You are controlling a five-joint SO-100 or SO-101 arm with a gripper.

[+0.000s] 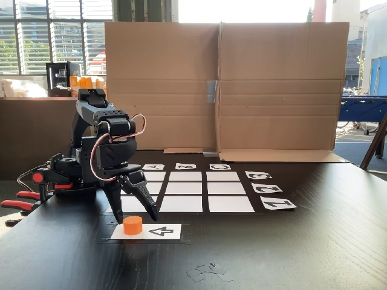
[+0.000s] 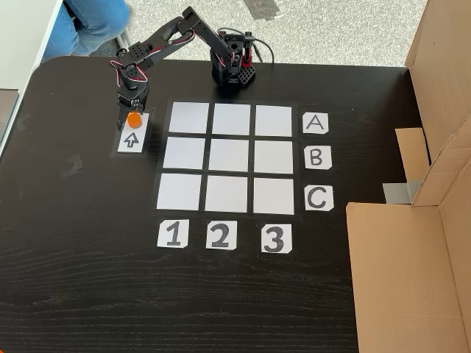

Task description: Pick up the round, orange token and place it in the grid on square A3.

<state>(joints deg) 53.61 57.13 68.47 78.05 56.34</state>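
The orange token [image 1: 133,226] [image 2: 133,118] stands on a white card with a black arrow [image 1: 162,231] [image 2: 132,139], beside the grid. My gripper [image 1: 135,216] [image 2: 131,112] hangs open just over it, one black finger [image 1: 147,204] on each side; I cannot tell whether they touch it. The grid [image 1: 186,189] [image 2: 229,157] lies flat, with nothing on its white cells. Square A3 [image 1: 155,176] [image 2: 274,120] is the corner cell by the A card, on the side away from the token.
The arm's base [image 1: 63,172] [image 2: 234,70] is clamped at the table edge. A tall cardboard screen [image 1: 224,84] [image 2: 412,265] stands past the grid. Letter cards [image 2: 317,159] and number cards [image 2: 221,235] edge the grid. Orange containers [image 1: 84,81] sit on a far shelf.
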